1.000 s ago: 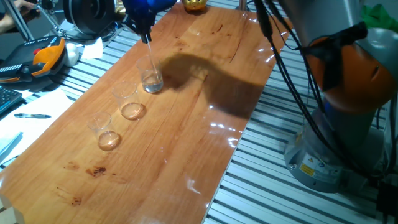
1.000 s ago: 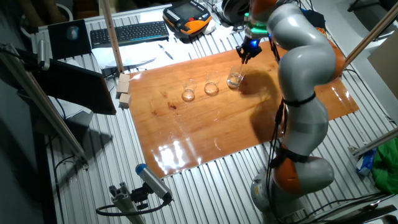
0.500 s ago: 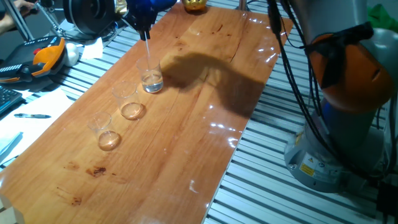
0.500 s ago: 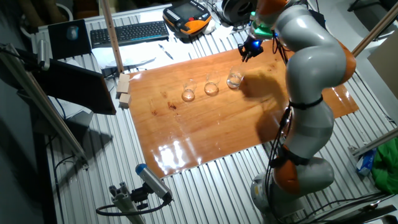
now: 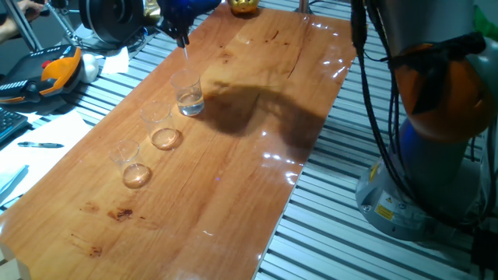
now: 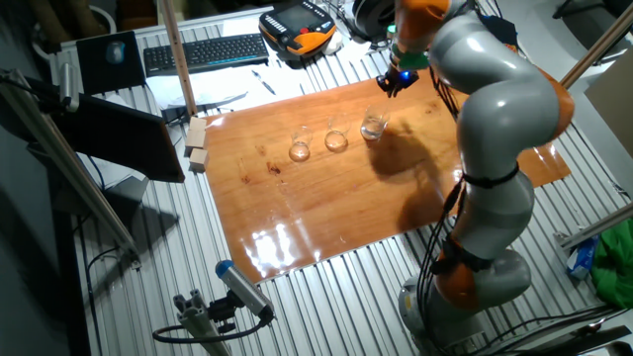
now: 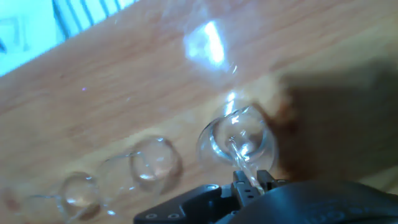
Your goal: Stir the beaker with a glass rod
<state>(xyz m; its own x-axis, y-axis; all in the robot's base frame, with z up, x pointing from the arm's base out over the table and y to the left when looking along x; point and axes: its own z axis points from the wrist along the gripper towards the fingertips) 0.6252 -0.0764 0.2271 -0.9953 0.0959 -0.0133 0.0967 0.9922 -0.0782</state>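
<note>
Clamping the glass rod (image 5: pixel 186 53), the hand (image 5: pixel 180 33) hangs over the beaker (image 5: pixel 189 95) beside two clear-bottomed beakers (image 5: pixel 163 127) along the desk's (image 5: pixel 257 155) keyboard-side edge.

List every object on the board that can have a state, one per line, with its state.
beaker: upright, rod tip above its mouth
glass rod: held in the gripper, pointing down
gripper: shut on the rod
middle beaker: upright, clear bottom
end beaker: upright, clear bottom

The glass rod (image 7: pixel 239 157) blurs above the beaker (image 7: pixel 237 138); the claw (image 7: pixel 247 186) is cut off below.
</note>
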